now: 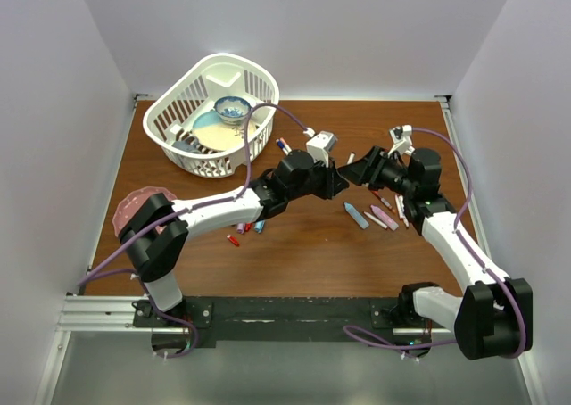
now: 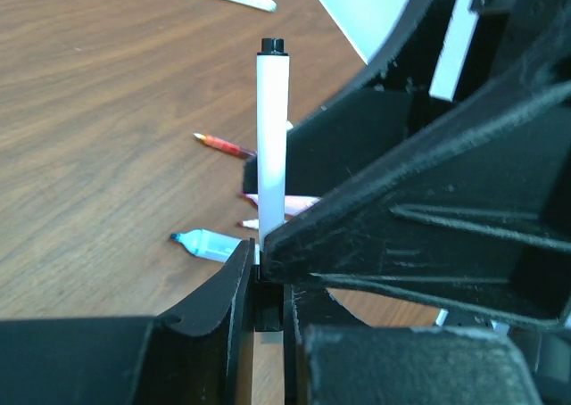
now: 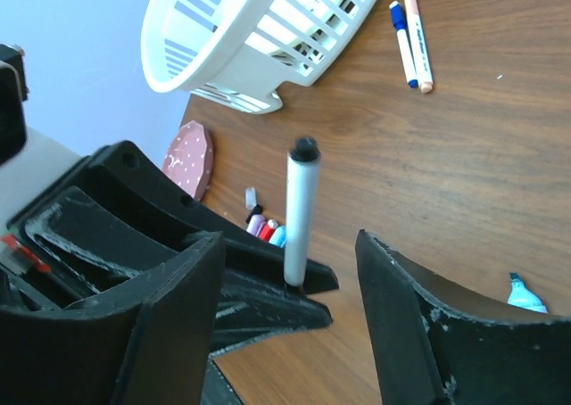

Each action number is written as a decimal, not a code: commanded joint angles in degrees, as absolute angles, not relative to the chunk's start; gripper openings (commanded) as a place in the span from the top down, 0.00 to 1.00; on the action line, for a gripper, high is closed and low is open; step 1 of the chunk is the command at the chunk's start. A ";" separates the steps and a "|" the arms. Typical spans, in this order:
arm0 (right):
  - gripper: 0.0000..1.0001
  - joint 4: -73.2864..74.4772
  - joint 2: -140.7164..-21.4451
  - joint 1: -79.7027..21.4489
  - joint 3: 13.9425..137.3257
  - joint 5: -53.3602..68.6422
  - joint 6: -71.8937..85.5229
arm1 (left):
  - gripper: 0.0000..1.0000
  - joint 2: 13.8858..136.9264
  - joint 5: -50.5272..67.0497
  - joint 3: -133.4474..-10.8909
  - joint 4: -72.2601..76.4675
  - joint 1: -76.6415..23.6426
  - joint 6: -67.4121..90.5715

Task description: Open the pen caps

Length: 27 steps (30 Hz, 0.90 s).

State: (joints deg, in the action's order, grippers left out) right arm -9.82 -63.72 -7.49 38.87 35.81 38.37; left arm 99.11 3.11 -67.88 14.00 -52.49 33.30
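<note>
My left gripper [image 1: 342, 180] [image 2: 268, 276] is shut on the plain end [image 2: 270, 309] of a white pen [image 2: 271, 137], which it holds above the table's middle with the barrel sticking out. My right gripper [image 1: 361, 175] [image 3: 290, 244] faces it, open, with its jaws wide apart on either side of the same pen [image 3: 300, 210], not touching it. Loose pens [image 1: 370, 216] lie under the right arm: a light-blue one [image 2: 207, 243], a pink one and white ones. Several loose pen caps [image 1: 245, 228] [image 3: 266, 229] lie in a cluster under the left arm.
A white basket [image 1: 259, 82] [image 3: 223, 61] with a bowl and dishes stands at the back left. Two pens [image 1: 284, 144] [image 3: 410, 39] lie beside it. A pink dotted plate [image 1: 134, 207] [image 3: 189, 158] sits at the left edge. A red cap [image 1: 233, 240] lies apart.
</note>
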 commanded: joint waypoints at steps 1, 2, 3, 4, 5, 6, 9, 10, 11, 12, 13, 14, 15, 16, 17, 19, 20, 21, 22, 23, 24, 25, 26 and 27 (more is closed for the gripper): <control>0.39 -10.11 -63.37 -7.65 39.82 37.44 37.44 | 1.00 98.88 7.64 -66.97 16.79 -52.21 30.23; 0.41 -10.11 -63.54 -7.56 39.81 37.18 37.62 | 1.00 98.88 7.99 -66.89 16.96 -52.12 30.23; 0.48 -10.11 -63.63 -7.56 39.81 37.18 37.70 | 1.00 98.96 8.26 -66.80 17.14 -52.21 30.23; 0.54 -10.11 -63.81 -7.56 39.81 37.09 37.88 | 1.00 99.05 8.52 -66.88 17.23 -52.21 30.23; 0.66 -10.28 -63.81 -7.56 39.81 36.92 37.79 | 1.00 99.31 8.96 -66.97 17.31 -52.21 30.23; 0.92 -10.37 -63.81 -7.56 39.81 36.83 37.62 | 1.00 99.32 8.88 -67.06 16.97 -52.21 30.23; 1.00 -9.41 -63.28 -7.03 40.34 34.47 36.48 | 1.00 99.67 9.05 -66.80 15.91 -52.12 30.24; 1.00 -8.45 -62.76 -6.25 41.21 32.89 35.69 | 1.00 99.58 9.57 -66.54 15.73 -52.12 30.15; 1.00 -5.57 -62.58 -5.63 41.83 30.70 35.16 | 1.00 99.58 11.93 -66.19 15.38 -52.12 29.45; 1.00 -4.06 -62.67 -4.67 42.62 27.89 34.20 | 1.00 99.67 13.52 -65.40 14.42 -52.12 28.92; 1.00 -2.30 -62.75 -1.70 43.67 27.43 34.28 | 1.00 100.02 17.28 -65.04 13.28 -52.12 27.70; 1.00 -1.76 -62.93 -0.19 44.12 27.33 34.89 | 1.00 100.02 19.14 -64.69 11.79 -52.21 26.90; 1.00 -1.24 -62.93 2.26 44.47 27.68 36.20 | 1.00 99.85 20.73 -63.12 9.43 -52.21 26.29; 1.00 -0.71 -62.84 5.59 44.73 28.12 37.08 | 1.00 99.41 22.13 -62.06 8.27 -52.21 24.71; 1.00 -0.88 -62.49 7.10 44.48 28.56 37.96 | 1.00 98.88 24.15 -59.35 7.30 -52.38 23.91; 1.00 -1.23 -61.97 10.09 43.51 28.48 40.25 | 1.00 97.22 26.09 -56.70 4.49 -52.47 21.38; 1.00 -0.88 -61.70 10.54 43.42 28.13 40.34 | 1.00 96.77 26.45 -54.60 3.26 -52.56 20.57; 1.00 -0.62 -61.70 10.98 43.42 27.69 40.60 | 1.00 96.25 26.89 -53.71 0.82 -52.65 19.70; 1.00 -0.18 -61.70 11.68 43.33 26.73 40.69 | 1.00 95.37 28.37 -53.01 0.18 -52.65 17.86; 1.00 -0.18 -61.79 11.86 43.33 26.20 40.69 | 1.00 95.01 28.74 -52.04 -2.52 -52.65 17.06; 1.00 -0.18 -61.87 12.13 43.16 25.93 40.78 | 1.00 94.57 28.83 -51.68 -5.07 -52.73 16.35; 1.00 -0.18 -62.05 12.65 42.81 25.84 41.04 | 1.00 93.61 29.18 -51.51 -6.40 -52.65 14.78; 1.00 -0.18 -62.14 12.92 42.63 25.58 41.22 | 1.00 93.08 29.27 -51.24 -7.37 -52.65 14.24; 1.00 -0.18 -62.23 13.01 42.45 25.58 41.48 | 1.00 92.55 28.92 -51.07 -9.04 -52.65 13.72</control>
State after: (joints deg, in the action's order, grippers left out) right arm 3.40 -63.42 12.64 41.12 31.99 40.80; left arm 95.81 24.49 -52.07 3.03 -52.60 20.03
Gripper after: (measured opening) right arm 0.078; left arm 0.154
